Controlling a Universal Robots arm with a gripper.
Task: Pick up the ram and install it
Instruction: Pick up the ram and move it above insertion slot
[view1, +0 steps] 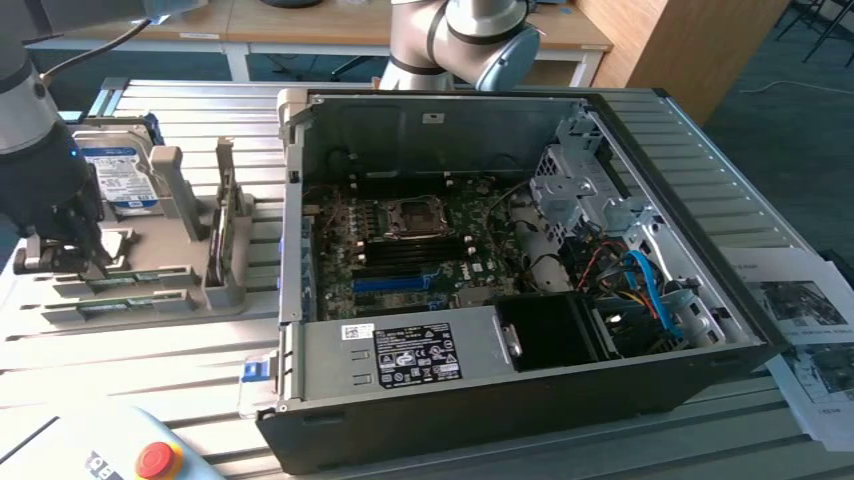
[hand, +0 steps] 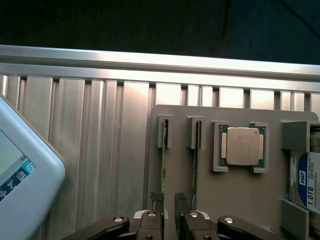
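Note:
Two green ram sticks stand on edge in a grey holder. My gripper hangs low over the end of one ram stick, one dark finger on each side of it, and a gap shows beside the stick, so the gripper is open. The other ram stick stands parallel beside it. In the exterior view the gripper is at the holder's left end, over the ram sticks.
A silver processor chip and a hard drive sit in the same holder. The open computer case with its motherboard and blue slots lies to the exterior view's right. A teach pendant lies nearer the front. Papers lie at the far right.

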